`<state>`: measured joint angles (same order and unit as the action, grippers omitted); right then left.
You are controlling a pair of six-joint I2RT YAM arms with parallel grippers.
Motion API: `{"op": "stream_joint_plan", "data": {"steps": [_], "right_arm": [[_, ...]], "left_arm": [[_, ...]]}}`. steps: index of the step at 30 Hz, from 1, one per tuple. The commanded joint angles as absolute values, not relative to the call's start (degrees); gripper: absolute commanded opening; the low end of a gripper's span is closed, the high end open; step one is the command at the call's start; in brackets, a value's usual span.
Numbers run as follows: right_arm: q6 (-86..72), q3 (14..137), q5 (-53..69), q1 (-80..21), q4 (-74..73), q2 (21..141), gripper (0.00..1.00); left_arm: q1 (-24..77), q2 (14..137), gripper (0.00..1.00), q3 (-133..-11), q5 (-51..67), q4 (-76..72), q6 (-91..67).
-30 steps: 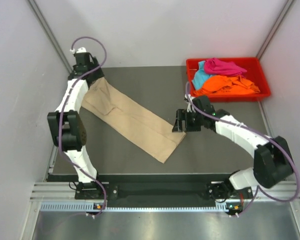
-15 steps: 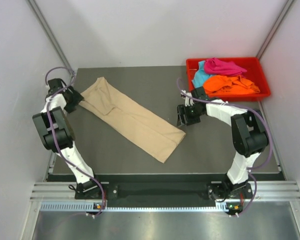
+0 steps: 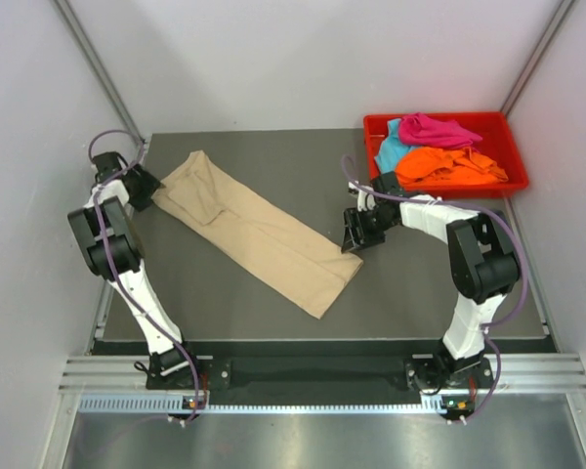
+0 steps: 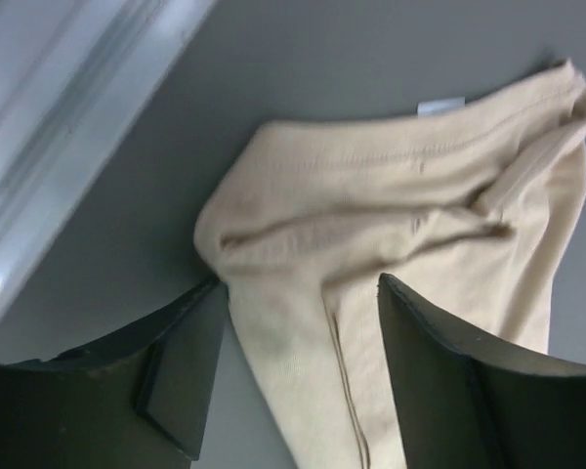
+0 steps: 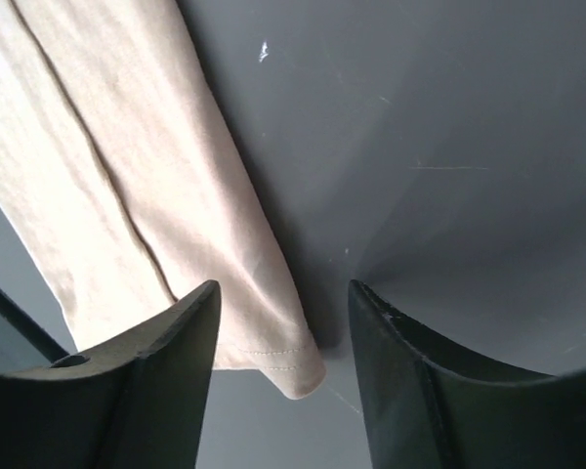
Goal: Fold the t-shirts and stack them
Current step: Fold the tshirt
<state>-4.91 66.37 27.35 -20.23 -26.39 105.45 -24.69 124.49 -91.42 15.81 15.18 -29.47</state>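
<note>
The beige t-shirt (image 3: pixel 254 230) lies folded into a long strip, running diagonally from the table's back left to its middle. My left gripper (image 3: pixel 143 186) sits low at the strip's back-left end. In the left wrist view that gripper (image 4: pixel 303 332) is open and its fingers (image 4: pixel 176 371) straddle the beige cloth (image 4: pixel 391 195). My right gripper (image 3: pixel 353 234) is at the strip's front-right end. In its own view the right gripper (image 5: pixel 283 322) is open, with the shirt's hemmed corner (image 5: pixel 127 176) lying between the fingers (image 5: pixel 420 391). The orange (image 3: pixel 449 166), magenta (image 3: pixel 435 129) and teal (image 3: pixel 391 151) t-shirts lie crumpled in the tray.
A red plastic tray (image 3: pixel 469 191) stands at the table's back right corner, just behind the right arm. A metal rail (image 4: pixel 68 127) runs along the table's left edge beside the left gripper. White walls enclose the table on three sides.
The left arm has swung from the back corner down to the left edge, bringing its gripper onto the shirt's end. The right gripper shifted slightly toward the shirt's corner and its jaws narrowed.
</note>
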Motion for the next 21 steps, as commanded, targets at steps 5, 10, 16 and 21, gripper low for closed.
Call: {"op": "stream_joint_plan", "data": {"steps": [5,10,16,21], "right_arm": [[-4.74,65.04,33.31,-19.69,-24.7,105.91,0.59],[-6.85,64.43,33.4,-20.04,-25.22,107.93,0.37],[-12.73,55.3,32.61,-20.04,-21.11,102.49,0.0],[-22.73,40.91,32.26,-22.75,-13.72,90.91,0.0]], "left_arm": [[-24.7,131.48,0.54,-96.68,17.58,12.13,-31.11],[-24.52,134.21,0.26,-97.64,18.1,11.34,-31.81],[-21.45,138.77,0.03,-102.21,21.26,9.93,-31.82],[-15.65,143.77,0.0,-109.67,22.5,8.35,-33.22]]}}
